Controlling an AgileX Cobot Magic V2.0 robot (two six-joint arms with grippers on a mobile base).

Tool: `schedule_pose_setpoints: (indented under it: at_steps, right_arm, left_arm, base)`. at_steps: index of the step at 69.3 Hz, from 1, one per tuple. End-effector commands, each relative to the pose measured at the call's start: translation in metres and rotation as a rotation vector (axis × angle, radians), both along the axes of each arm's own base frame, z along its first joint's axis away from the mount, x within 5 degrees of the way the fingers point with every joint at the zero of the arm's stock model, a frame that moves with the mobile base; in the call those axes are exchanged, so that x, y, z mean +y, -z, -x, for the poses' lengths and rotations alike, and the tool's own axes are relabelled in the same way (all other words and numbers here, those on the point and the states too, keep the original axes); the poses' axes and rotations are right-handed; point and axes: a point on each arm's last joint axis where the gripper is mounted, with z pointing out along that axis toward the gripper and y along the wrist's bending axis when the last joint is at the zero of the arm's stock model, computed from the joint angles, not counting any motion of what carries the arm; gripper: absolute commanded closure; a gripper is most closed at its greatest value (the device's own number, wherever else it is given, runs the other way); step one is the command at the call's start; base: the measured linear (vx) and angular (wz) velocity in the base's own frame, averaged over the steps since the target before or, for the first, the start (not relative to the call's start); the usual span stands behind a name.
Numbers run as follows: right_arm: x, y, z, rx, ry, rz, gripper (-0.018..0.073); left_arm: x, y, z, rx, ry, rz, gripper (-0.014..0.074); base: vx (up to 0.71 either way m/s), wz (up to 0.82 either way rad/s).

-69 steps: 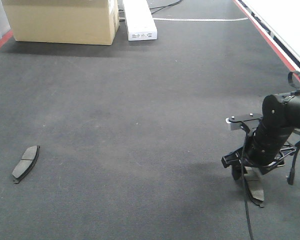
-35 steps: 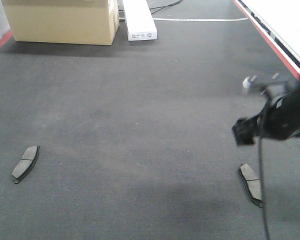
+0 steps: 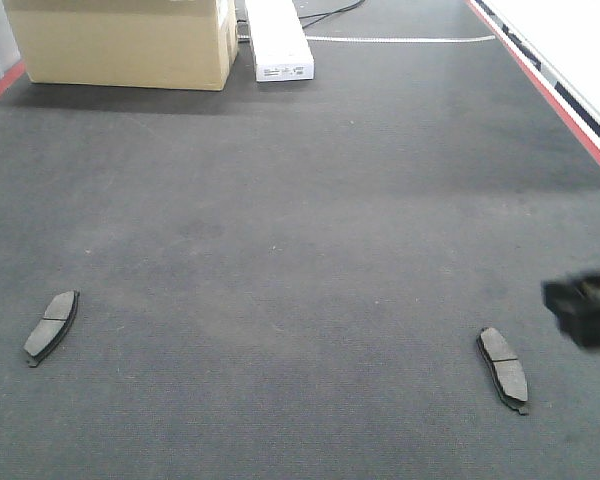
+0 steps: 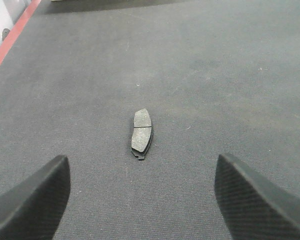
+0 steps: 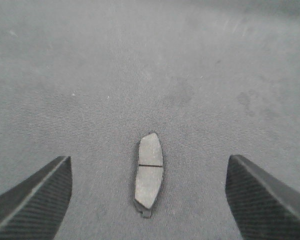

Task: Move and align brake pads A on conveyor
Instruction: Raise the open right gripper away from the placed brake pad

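Matte dark-grey conveyor (image 3: 300, 200) with red side edges; brake pads A (image 3: 503, 368), dull grey faces, black backing; tan cardboard box (image 3: 120, 40); right gripper (image 5: 148, 165) fingers (image 5: 30, 205), black weave.

The front view looks down from high over the conveyor's (image 3: 280, 200) near edge toward its far end, wide enough to take in both red side edges. The left wrist view looks low and forward between the left fingers (image 4: 35, 200), fairly near the left pad (image 3: 51, 327). The right wrist view looks down closer and steeper, between the right fingers (image 5: 30, 200), on the right pad (image 3: 504, 368). The front view shares both pads.
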Motion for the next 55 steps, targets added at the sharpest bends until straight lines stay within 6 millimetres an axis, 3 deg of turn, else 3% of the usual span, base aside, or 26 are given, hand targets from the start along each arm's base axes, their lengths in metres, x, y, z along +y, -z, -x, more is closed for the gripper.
schedule_pose_setpoints:
  at_steps: [1,9,23,41,55]
  right_arm:
    - [-0.003,-0.013,0.020,-0.178,0.001,-0.007,-0.0029]
    - [-0.006,-0.010,0.049,-0.260,0.001,-0.014,-0.0029]
    - [-0.009,0.002,0.083,-0.340,0.002,-0.022,-0.0029]
    - [-0.011,0.026,0.107,-0.393,0.002,-0.026,-0.0029]
    - [-0.011,0.029,0.110,-0.391,0.002,-0.026,-0.0029]
  left_arm:
    - [-0.001,-0.013,-0.002,-0.081,0.007,0.008,0.0042]
    - [-0.001,-0.013,-0.002,-0.081,0.007,0.008,0.0042]
    - [-0.001,-0.013,-0.002,-0.081,0.007,0.008,0.0042]
    - [-0.001,-0.013,-0.002,-0.081,0.007,0.008,0.0042]
    - [-0.001,-0.013,-0.002,-0.081,0.007,0.008,0.0042]
  base:
    - [0.00,0.00]
    - [0.00,0.00]
    - [0.00,0.00]
    - [0.00,0.00]
    - [0.00,0.00]
